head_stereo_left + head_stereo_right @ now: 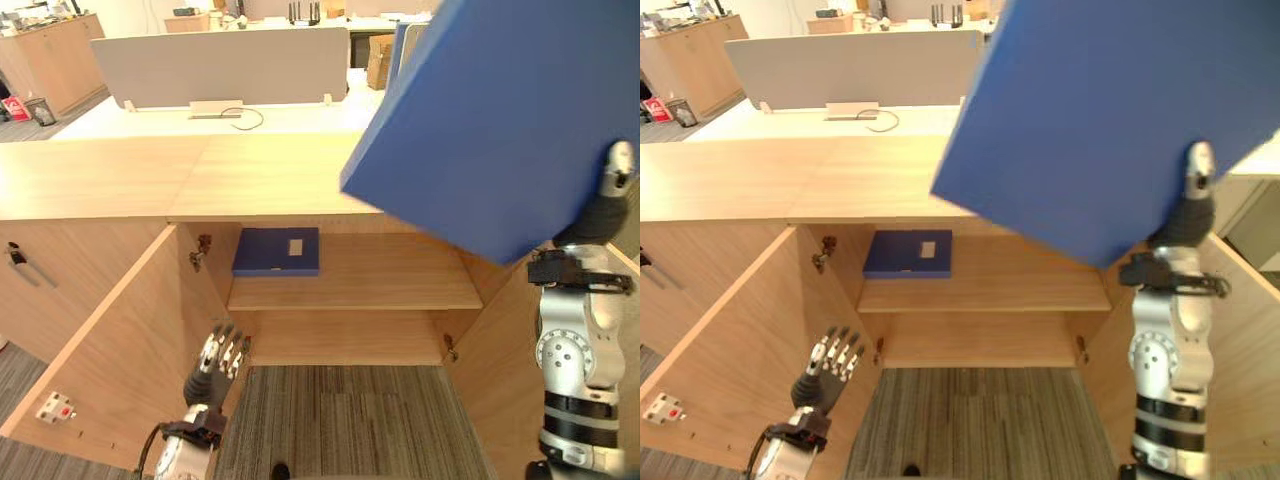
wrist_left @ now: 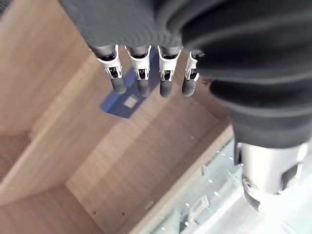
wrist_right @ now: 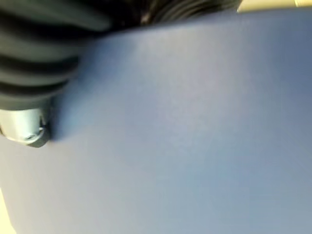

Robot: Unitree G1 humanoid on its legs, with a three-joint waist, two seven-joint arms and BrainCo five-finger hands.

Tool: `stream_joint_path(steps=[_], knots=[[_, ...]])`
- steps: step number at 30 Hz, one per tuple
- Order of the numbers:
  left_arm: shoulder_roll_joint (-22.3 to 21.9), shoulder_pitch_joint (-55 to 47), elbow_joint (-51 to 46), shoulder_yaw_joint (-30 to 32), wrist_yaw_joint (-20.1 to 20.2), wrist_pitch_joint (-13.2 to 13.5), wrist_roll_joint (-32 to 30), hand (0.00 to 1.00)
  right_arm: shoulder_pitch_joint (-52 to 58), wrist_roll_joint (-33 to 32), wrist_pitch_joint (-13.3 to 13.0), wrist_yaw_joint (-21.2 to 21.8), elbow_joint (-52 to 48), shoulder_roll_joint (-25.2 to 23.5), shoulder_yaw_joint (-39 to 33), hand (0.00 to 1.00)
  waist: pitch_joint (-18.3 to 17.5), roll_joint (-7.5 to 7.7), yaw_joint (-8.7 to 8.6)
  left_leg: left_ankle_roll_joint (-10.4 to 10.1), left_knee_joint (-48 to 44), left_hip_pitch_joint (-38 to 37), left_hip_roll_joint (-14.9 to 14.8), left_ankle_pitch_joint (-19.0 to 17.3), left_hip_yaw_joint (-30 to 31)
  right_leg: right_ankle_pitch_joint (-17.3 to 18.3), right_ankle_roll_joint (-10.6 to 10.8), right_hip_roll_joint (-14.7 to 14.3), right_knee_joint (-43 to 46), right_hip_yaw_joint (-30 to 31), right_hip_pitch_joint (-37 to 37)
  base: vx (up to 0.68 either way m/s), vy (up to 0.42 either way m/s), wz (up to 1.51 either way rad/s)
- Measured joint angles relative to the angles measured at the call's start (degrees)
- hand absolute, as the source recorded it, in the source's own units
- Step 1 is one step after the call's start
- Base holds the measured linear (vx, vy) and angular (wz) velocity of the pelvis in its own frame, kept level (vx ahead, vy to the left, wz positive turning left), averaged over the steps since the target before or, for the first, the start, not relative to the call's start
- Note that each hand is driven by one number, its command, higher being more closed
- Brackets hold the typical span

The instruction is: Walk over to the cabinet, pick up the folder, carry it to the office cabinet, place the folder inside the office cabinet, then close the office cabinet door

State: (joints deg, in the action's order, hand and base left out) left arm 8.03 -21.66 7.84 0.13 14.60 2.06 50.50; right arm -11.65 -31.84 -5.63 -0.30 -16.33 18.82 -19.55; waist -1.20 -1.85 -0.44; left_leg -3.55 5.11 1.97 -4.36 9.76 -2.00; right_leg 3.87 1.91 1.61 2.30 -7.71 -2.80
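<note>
Aloft, folder (image 1: 500, 120) tilted, lower edge sloping down rightward; right hand (image 1: 618, 172) pinching.

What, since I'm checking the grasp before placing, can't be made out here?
- Grip of the right hand: behind the held folder in both eye views and its wrist view.
- Top of the held folder: cut off by the eye views' edge.
- Label on the shelf folder: too small, eye views.

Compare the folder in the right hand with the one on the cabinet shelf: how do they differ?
The held folder is raised and tilted, pinched by the right hand; the shelf folder lies flat on the cabinet shelf. The shelf folder shows a pale label; the held folder's visible face is plain. Both are blue.
</note>
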Motion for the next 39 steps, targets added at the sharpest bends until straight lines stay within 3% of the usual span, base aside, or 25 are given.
stream_joint_path(steps=[3,6,9,14,18,22,24,29,36,39], knots=[[0.1,0.9,7.9,-0.6,0.0,-1.3,-3.4,0.0,0.6,7.4,-1.1,-3.8,-2.6,-3.6,0.0,1.0,0.5,0.21,-0.24,-0.3,-3.3,2.3,-0.6,-1.6,0.0,-0.7,-1.0,-0.6,0.2,0.1,0.7,0.03,-0.04,-0.06],[-0.5,3.0,17.8,-0.9,0.1,-2.9,-8.6,0.0,0.4,16.9,-1.9,-8.4,-7.2,-5.7,0.2,1.0,4.3,-0.26,0.17,-0.3,-19.9,8.4,-2.5,-9.6,1.2,-0.7,-1.7,-2.3,0.7,0.1,-1.3,0.01,-0.011,0.01],[-1.3,3.0,26.7,-0.2,0.1,-3.2,-12.5,0.0,0.6,26.8,-3.1,-10.4,-11.1,-6.0,1.4,1.0,6.4,-1.42,0.74,0.2,-27.6,9.0,-4.4,-14.1,1.5,1.8,-3.1,-4.1,1.6,0.1,-3.7,-0.07,-0.013,0.0],[-2.4,4.2,37.3,7.7,-0.5,-2.0,-16.3,0.0,0.7,33.1,-6.0,-9.1,-14.9,-6.1,6.8,1.0,6.9,-1.56,2.42,-0.6,-28.4,8.6,-4.7,-14.0,1.7,3.1,-3.7,-4.3,3.5,2.0,-3.0,-0.02,-0.003,-0.13],[-4.1,4.4,44.7,11.6,-1.4,-2.2,-19.5,0.0,1.1,35.6,-6.4,-5.3,-14.8,-5.3,16.0,1.0,7.9,-1.57,3.42,-1.9,-22.2,4.3,-3.3,-13.1,2.2,3.8,-3.0,-2.9,5.1,4.8,-2.2,0.02,0.043,-0.31],[-4.5,4.5,48.9,14.3,-1.7,-1.6,-23.6,0.0,1.6,36.7,-7.7,0.7,-13.6,-0.2,26.7,1.0,7.9,-0.79,3.71,-1.4,-17.5,1.6,-2.0,-11.7,0.8,4.2,-2.4,-1.5,5.0,6.0,-2.1,0.06,0.059,-0.16],[-3.7,4.4,50.7,14.4,-1.7,-1.3,-26.1,0.0,1.3,38.4,-9.1,4.4,-9.1,4.3,32.9,1.0,7.0,-0.09,4.24,-1.0,-14.3,0.0,-1.5,-10.9,-0.5,4.1,-1.9,-0.9,4.9,7.0,-1.7,0.08,0.043,-0.21],[-2.4,4.6,52.1,13.9,-1.6,-0.5,-27.7,0.0,-0.5,42.0,-9.0,9.2,4.6,11.8,41.5,1.0,4.7,1.13,4.75,-0.7,-9.0,-1.3,-0.6,-9.3,-1.8,3.5,-1.3,-0.3,4.1,8.1,-0.4,0.11,0.022,-0.11],[-0.8,6.7,53.4,8.9,-2.4,0.3,-30.7,0.0,-2.9,55.5,-7.6,10.3,28.5,20.2,53.6,1.0,3.8,0.26,5.38,0.8,-5.9,-1.1,2.5,-8.5,-0.2,3.3,0.5,2.4,2.3,7.5,0.0,0.07,0.054,0.05],[-1.2,7.3,53.3,6.6,-3.7,0.6,-30.7,0.0,-4.8,60.3,-7.1,10.4,36.9,21.3,57.9,1.0,3.8,-1.3,6.16,1.9,-5.9,-1.7,4.3,-8.6,0.5,5.9,2.4,4.7,10.0,7.7,3.6,0.03,0.091,-0.05]])
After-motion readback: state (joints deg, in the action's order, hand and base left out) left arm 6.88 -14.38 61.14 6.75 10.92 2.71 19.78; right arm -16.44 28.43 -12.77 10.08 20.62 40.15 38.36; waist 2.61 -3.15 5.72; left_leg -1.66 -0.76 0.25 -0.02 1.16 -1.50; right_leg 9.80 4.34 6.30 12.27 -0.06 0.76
